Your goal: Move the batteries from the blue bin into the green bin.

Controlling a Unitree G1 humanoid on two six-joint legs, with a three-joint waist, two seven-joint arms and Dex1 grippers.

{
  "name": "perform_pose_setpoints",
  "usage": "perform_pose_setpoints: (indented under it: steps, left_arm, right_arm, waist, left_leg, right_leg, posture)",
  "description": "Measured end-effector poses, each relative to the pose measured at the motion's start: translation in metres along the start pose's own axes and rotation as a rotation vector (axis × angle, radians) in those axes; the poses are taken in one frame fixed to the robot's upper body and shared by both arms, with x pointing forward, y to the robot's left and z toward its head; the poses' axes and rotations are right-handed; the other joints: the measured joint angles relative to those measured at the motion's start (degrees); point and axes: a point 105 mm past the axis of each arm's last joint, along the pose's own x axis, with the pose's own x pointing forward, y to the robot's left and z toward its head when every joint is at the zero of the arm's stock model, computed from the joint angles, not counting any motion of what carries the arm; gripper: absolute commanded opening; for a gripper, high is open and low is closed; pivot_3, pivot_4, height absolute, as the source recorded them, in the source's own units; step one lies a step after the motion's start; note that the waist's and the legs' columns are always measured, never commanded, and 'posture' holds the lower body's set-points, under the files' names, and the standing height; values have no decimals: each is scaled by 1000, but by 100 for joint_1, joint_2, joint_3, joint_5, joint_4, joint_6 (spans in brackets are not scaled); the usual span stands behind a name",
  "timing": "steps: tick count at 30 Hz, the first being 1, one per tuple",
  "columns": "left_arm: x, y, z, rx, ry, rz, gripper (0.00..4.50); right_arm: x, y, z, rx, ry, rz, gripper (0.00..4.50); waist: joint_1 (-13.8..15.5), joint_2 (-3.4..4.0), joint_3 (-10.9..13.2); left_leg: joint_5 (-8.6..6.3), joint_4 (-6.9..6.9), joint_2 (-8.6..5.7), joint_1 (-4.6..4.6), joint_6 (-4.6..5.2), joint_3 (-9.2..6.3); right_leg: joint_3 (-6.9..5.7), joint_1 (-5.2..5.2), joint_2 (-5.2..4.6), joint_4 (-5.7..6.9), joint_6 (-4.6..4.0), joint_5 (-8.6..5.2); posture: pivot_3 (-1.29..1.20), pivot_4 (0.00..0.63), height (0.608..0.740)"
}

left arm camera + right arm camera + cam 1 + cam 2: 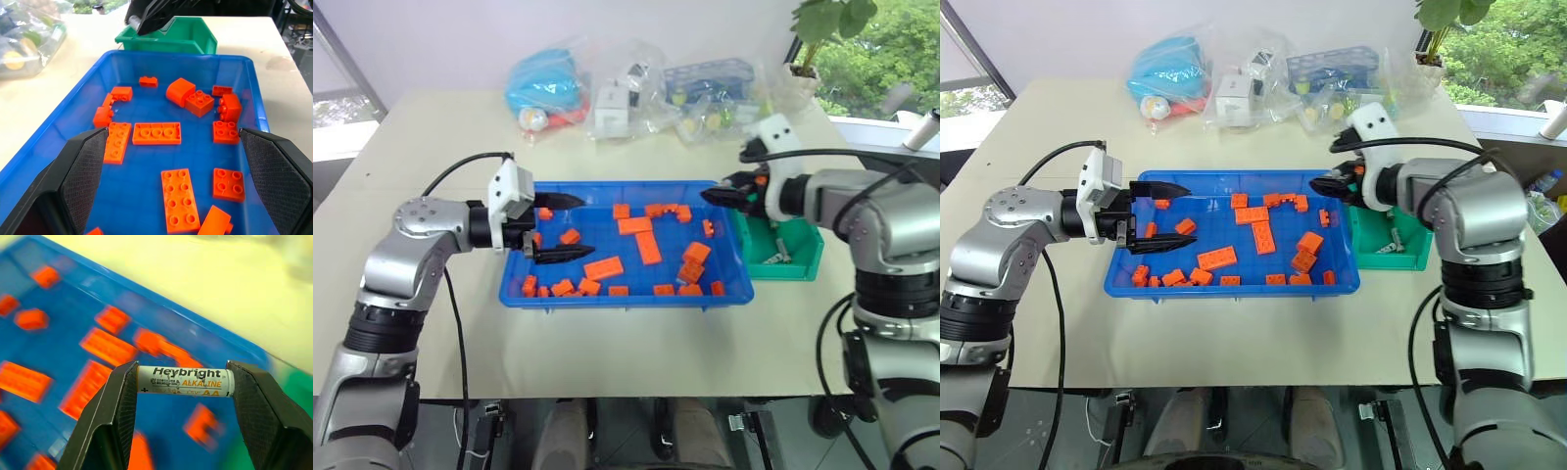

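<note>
Your battery (185, 381) sits clamped end to end between the two black fingers (113, 406) of the right tool (722, 194), a white cylinder with "Heybright ALKALINE AA" printed along it, held crosswise with one end against each finger pad. You can see that tool hanging above the right end of the blue bin (607, 293), just beside the far-left corner of the green bin (800, 262), its tips pointing left across the tray. The green bin stands on the bench (636, 343) touching or nearly touching the blue bin's right wall, and inside it you can make out a couple of small grey batteries (778, 253) lying on the floor (too small to count with certainty). The blue bin's floor is scattered with orange blocks (647, 242), flat plates and chunkier bricks, spread from end to end. Your left tool (566, 227) hovers over the left end of the blue bin with its fingers spread wide apart and nothing between them, pointing right along the tray; from its wrist you look straight down the tray toward the green bin. Behind both bins, along the far edge of the bench, lie several clear plastic bags (636, 93) of mixed items.
</note>
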Motion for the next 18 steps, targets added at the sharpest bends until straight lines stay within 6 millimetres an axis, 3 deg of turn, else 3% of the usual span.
perform_pose_setpoints:
  steps: [3, 5, 8, 14, 18]
  left_arm:
    - [2, 1, 2, 17, -8, -8, 4500]
    - [2, 2, 0, 9, -7, -7, 4500]
    - [9, 1, 2, 11, -25, -28, 4500]
    - [10, 0, 1, 10, -21, -36, 4500]
    - [4, 0, 0, 13, 6, -45, 4500]
  right_arm:
    - [-24, -29, -24, -9, 75, -105, 2229]
    - [-32, -39, -33, -4, 91, -144, 3264]
    - [-31, -40, -37, -16, 85, -149, 4458]
    - [-29, -46, -38, -139, 35, -142, 4458]
    - [-53, -53, -30, -269, -14, -48, 4458]
  waist:
    - [35, 0, 0]
    - [5, 0, 0]
    - [-44, 1, 0]
    - [12, 1, 1]
    - [77, 0, 3]
  left_leg:
    - [-1, -2, -1, -1, 2, 2]
    - [-1, 0, 0, 2, 2, 3]
    - [-1, -1, 4, 9, 2, 3]
    - [-1, 0, 0, 1, 2, 3]
    - [-1, 1, 0, 0, 3, 4]
  right_leg:
    - [0, -1, -1, -4, 0, 0]
    - [1, -1, 0, -3, 0, 0]
    - [4, -1, 5, 2, 0, 0]
    - [4, -1, 3, -2, 1, -1]
    - [3, 0, 2, -9, 2, -1]
  posture:
    - [0, 150, 736]
    - [0, 150, 736]
    - [0, 150, 736]
    - [0, 150, 736]
    - [0, 150, 736]
